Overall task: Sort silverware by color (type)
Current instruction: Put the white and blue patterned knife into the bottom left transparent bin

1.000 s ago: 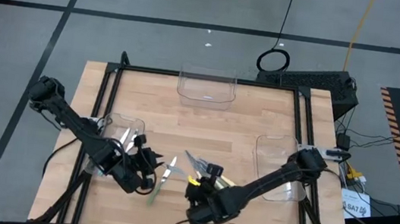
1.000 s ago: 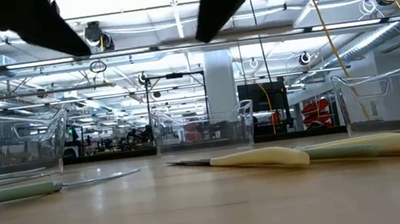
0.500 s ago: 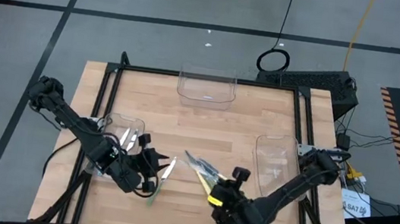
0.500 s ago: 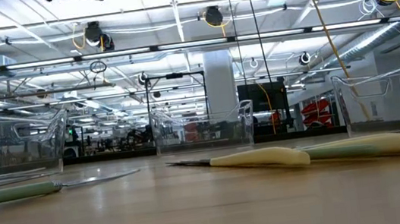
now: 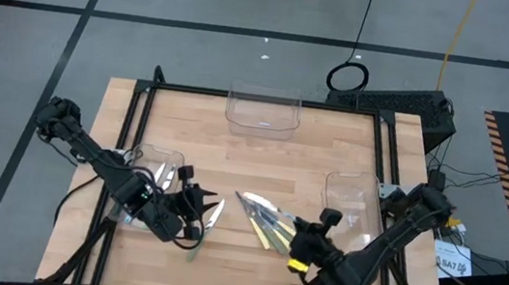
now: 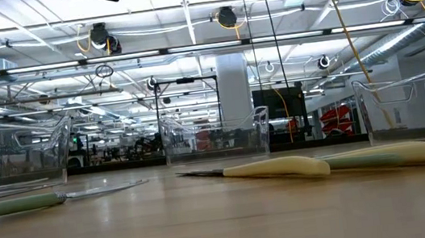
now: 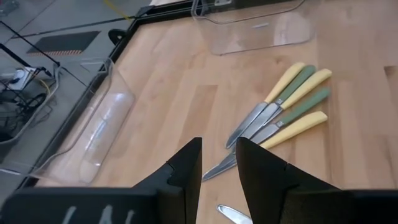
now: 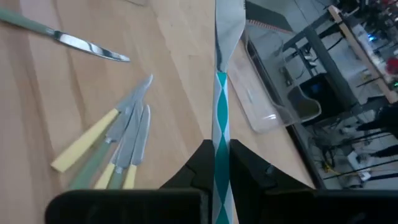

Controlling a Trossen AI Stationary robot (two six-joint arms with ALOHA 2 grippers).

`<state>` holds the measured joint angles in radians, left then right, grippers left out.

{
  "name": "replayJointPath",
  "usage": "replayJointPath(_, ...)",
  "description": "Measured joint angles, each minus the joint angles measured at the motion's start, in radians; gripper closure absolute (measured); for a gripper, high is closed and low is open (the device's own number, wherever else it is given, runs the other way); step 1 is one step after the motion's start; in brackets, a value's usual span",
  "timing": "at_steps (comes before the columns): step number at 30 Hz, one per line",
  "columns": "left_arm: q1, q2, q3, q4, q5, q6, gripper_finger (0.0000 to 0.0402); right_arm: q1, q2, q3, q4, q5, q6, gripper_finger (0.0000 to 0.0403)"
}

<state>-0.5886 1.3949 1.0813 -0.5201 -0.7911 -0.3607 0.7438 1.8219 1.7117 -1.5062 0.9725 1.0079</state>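
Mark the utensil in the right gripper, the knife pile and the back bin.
teal-patterned utensil (image 8: 220, 118): right wrist view, handle.
knife pile (image 7: 281, 111): left wrist view, middle.
back bin (image 5: 262, 116): high view, floor.

Left hand (image 5: 191, 200) low, fingers slightly apart, right hand (image 5: 302, 255) raised, clamped

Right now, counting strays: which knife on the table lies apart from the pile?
The green-handled knife beside the left hand; the other knives lie bunched at mid-table.
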Motion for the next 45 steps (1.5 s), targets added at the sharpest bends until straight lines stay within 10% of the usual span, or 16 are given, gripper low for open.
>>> replayJointPath(21,0.029,0.124,-0.001,0.150,0.069,0.034,0.0293,-0.182,-0.551,-0.979,1.914,-0.306,-0.916,0.0381)
replayJointPath(45,0.033,0.197,-0.001,0.570,0.193,0.225,0.0273,-0.242,-0.257,-1.049,2.838,-0.563,-1.210,0.0380)
